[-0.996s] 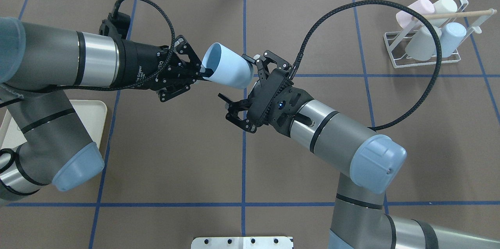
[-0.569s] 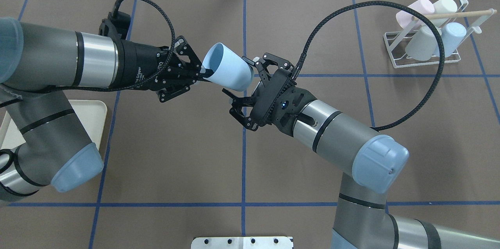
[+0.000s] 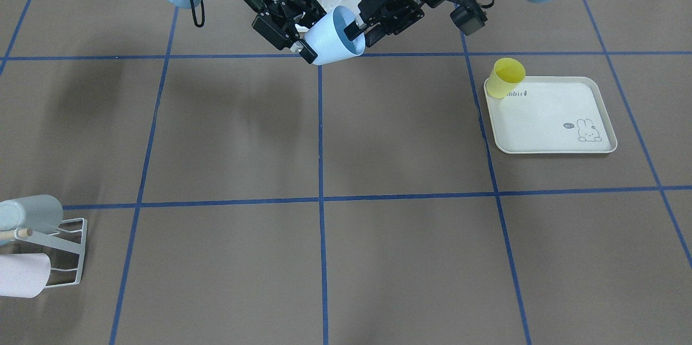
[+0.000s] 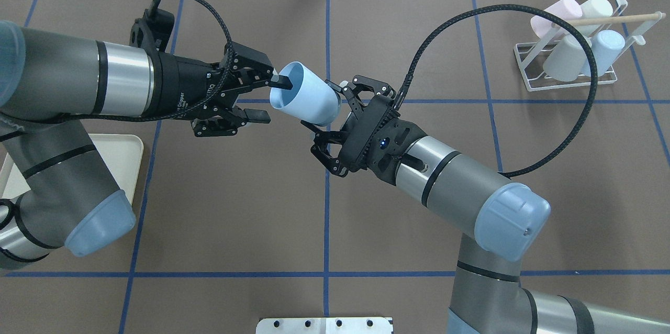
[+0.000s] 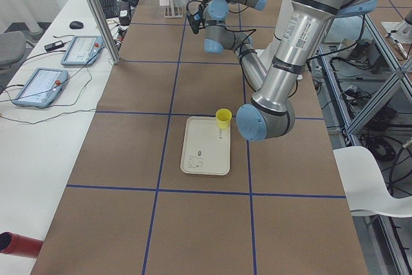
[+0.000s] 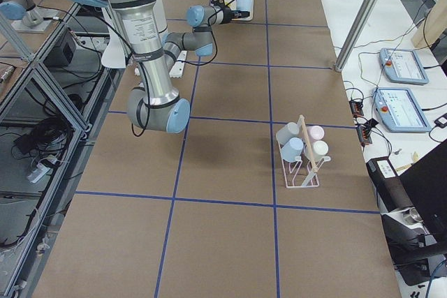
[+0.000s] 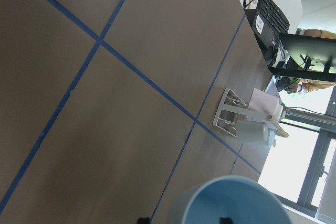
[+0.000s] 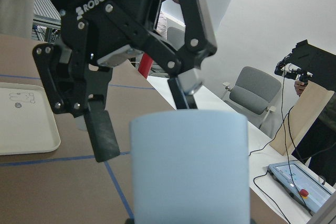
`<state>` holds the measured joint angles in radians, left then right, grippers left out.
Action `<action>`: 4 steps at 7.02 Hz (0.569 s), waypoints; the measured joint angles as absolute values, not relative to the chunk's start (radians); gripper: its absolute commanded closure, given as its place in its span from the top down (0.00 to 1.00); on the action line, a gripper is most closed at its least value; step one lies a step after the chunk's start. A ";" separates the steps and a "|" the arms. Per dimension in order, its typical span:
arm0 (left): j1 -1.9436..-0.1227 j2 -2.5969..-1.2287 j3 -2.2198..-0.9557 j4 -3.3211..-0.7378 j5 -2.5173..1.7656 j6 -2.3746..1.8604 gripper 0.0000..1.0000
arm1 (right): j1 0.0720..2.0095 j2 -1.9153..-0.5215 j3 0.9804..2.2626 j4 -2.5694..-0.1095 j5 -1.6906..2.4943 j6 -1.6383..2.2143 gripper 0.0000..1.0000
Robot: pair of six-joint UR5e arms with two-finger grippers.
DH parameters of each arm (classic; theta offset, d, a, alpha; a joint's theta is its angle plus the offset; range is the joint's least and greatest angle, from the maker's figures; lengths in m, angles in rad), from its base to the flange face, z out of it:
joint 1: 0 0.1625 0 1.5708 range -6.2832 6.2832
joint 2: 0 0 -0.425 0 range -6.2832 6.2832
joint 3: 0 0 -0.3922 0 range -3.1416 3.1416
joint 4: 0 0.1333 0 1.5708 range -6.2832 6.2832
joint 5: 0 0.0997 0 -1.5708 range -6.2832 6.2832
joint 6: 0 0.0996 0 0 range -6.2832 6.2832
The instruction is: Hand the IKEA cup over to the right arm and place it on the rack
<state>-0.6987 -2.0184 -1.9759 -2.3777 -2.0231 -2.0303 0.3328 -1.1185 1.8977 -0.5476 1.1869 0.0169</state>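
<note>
I have one long counter [image 4: 235, 208] in front of me, covered in brown paper and cut into squares by blue tape lines [image 4: 326, 219]. Beside it runs a white desk [image 5: 38, 127] with two control tablets [image 5: 40, 85] [image 5: 80, 50] on it, and a white chair [image 5: 380, 181] sits on the opposite side.

Two arms work over the counter, the left arm [image 4: 68, 77] and the right arm [image 4: 460, 192], meeting above the centre line.

There is one cream tray [image 3: 546, 128] with a rabbit drawing on the left arm's side. One white wire rack [image 4: 522, 68] stands at the far right corner, well apart from the arms.

I count six cups. Four hang on the rack: a pink cup [image 4: 555, 13], a white cup [image 4: 596, 7], a pale grey cup [image 4: 565, 57] and a light blue cup [image 4: 608, 46]. One yellow cup [image 3: 506, 77] stands upright on a corner of the tray. The sixth, the blue cup [image 4: 306, 94], is in the air between the arms, tipped on its side, with its mouth toward the left arm.

The right jaws are clamped on its base end. The left jaws are spread apart. One finger [image 4: 282, 81] sits just inside the rim, and the other finger [image 4: 257, 114] is clear of the outer wall.
</note>
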 measured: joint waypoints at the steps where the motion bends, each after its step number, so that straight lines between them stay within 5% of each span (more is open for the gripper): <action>1: -0.707 -2.011 -1.977 -2.378 -2.028 -2.003 1.00 | 0.333 -1.128 1.905 -0.548 1.187 0.017 0.27; 4: -0.784 -1.887 -2.003 -2.378 -2.109 -1.798 1.00 | 0.374 -1.176 1.948 -0.659 1.186 0.019 0.05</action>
